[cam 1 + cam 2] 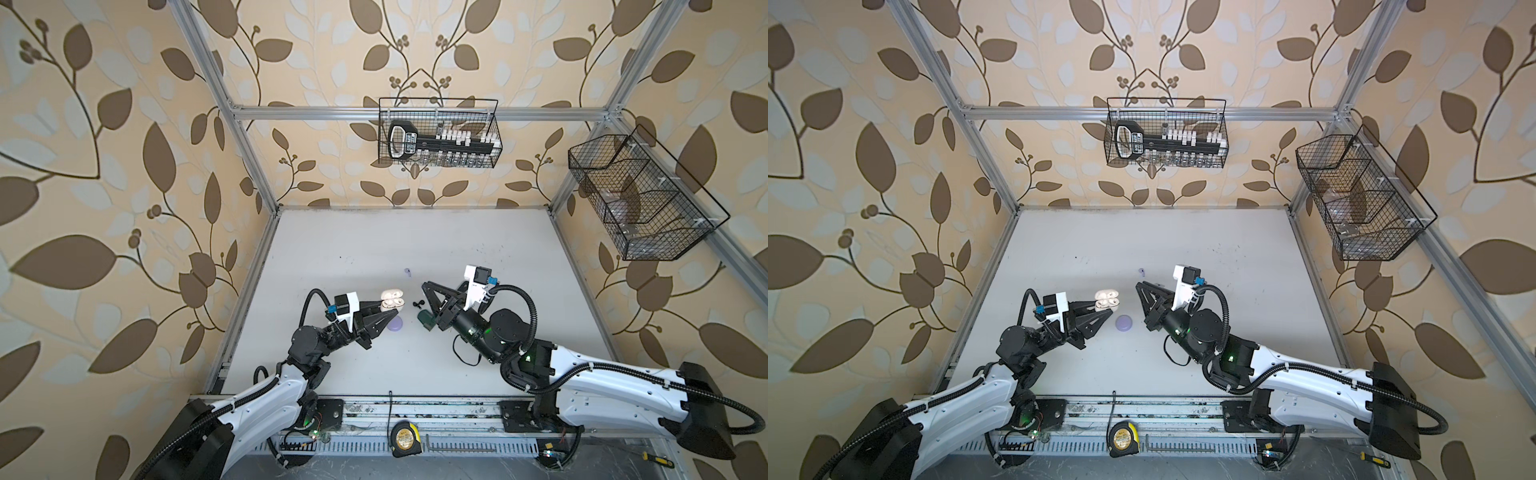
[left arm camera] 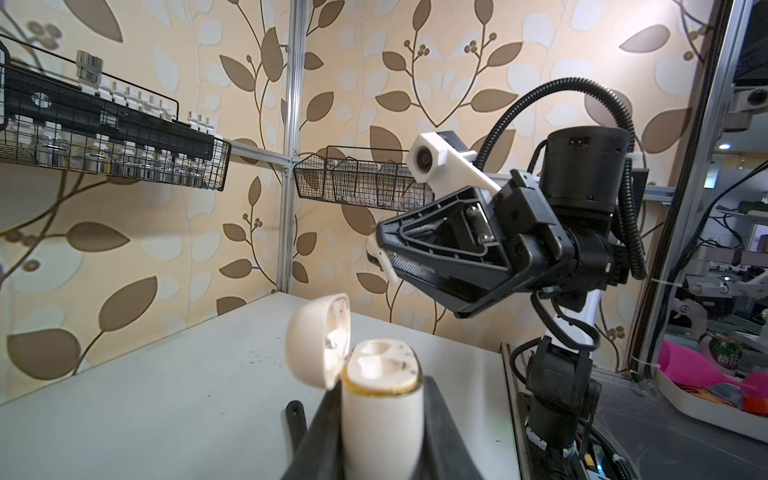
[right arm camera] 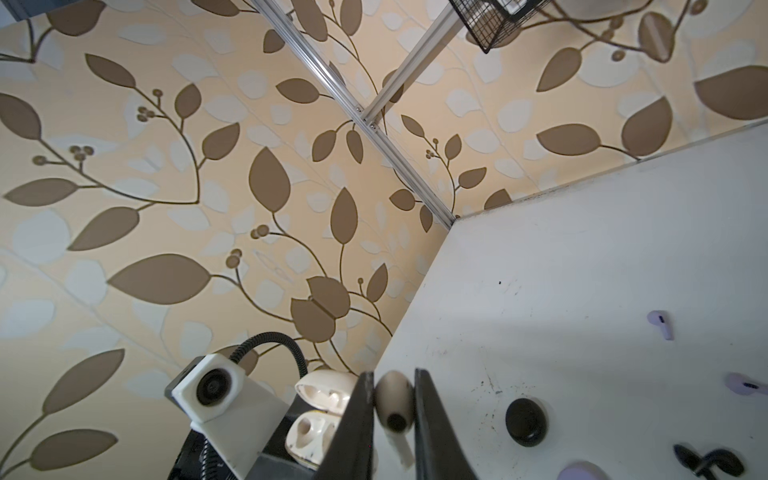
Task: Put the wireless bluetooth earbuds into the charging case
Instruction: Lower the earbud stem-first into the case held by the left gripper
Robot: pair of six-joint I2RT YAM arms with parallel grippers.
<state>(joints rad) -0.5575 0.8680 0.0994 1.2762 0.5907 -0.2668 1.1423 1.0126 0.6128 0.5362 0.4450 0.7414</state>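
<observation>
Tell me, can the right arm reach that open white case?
Probably yes: the right gripper, clamping a white earbud, hovers near the case, lid open in the left gripper, nothing between them.

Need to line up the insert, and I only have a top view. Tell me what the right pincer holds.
Observer: The right wrist view shows the right pincer shut on a white earbud.
Operator: Now check where it goes.
Observer: In the left wrist view the case, gripped by the left pincer, has its lid open, and both sockets look empty.
Operator: Give me the height gap.
Observer: In the left wrist view the earbud sits higher than the open case and does not touch it.
</observation>
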